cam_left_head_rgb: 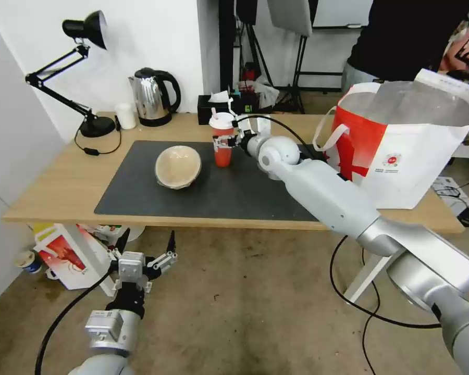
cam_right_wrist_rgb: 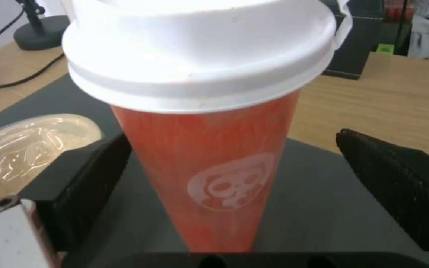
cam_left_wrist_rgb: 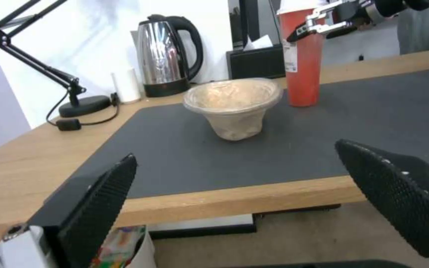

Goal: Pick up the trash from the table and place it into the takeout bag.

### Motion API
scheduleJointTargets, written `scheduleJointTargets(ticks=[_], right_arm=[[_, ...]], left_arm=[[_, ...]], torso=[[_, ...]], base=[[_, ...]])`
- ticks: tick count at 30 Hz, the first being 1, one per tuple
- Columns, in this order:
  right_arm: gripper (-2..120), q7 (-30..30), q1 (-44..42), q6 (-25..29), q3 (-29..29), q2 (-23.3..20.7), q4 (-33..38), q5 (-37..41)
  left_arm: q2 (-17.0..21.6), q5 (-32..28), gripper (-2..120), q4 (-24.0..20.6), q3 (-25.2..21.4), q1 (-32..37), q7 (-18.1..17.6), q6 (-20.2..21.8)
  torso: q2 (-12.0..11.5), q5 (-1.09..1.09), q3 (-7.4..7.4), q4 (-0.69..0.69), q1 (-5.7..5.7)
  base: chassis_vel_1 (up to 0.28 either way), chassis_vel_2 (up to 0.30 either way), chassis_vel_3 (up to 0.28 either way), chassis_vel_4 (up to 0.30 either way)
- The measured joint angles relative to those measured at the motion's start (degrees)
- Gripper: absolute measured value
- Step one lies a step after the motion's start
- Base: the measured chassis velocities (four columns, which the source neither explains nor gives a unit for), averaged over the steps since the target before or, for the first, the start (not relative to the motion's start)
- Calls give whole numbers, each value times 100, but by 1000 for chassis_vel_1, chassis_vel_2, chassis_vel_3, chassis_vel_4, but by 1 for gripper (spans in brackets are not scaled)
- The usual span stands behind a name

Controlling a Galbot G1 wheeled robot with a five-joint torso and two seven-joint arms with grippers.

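Cup: I see the tall red plastic cup with a domed white lid (cam_right_wrist_rgb: 209, 123) upright on the dark grey mat (cam_left_head_rgb: 219, 192) of the light-wood table (cam_left_head_rgb: 52, 187).
Right gripper (cam_left_head_rgb: 233, 140): my jaws are spread, one textured black pad either side of the cup, not pressing it.
Bowl: the crinkled tan paper bowl (cam_left_head_rgb: 177, 166) sits beside the cup.
Bag: the boxy white-and-red foil-lined takeout bag (cam_left_head_rgb: 401, 146) stands at the table's right end.
Left gripper (cam_left_head_rgb: 147, 247): jaws spread, low before the table edge.
Around: steel kettle (cam_left_head_rgb: 152, 97), black desk lamp (cam_left_head_rgb: 83, 73).
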Motion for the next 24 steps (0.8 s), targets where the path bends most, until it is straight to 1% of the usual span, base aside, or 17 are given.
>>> scheduleJointTargets(ticks=[8, 24], right_arm=[[100, -20, 23, -1, -58, 17, -6, 0], [100, -198, 72, 24, -48, 173, -273, 2]], left_arm=[[0, 0, 100, 0, 0, 0, 0, 0], [0, 0, 100, 0, 0, 0, 0, 0]], torso=[[0, 0, 0, 0, 0], [0, 0, 0, 0, 0]], base=[[0, 0, 0, 0], [0, 0, 0, 0]])
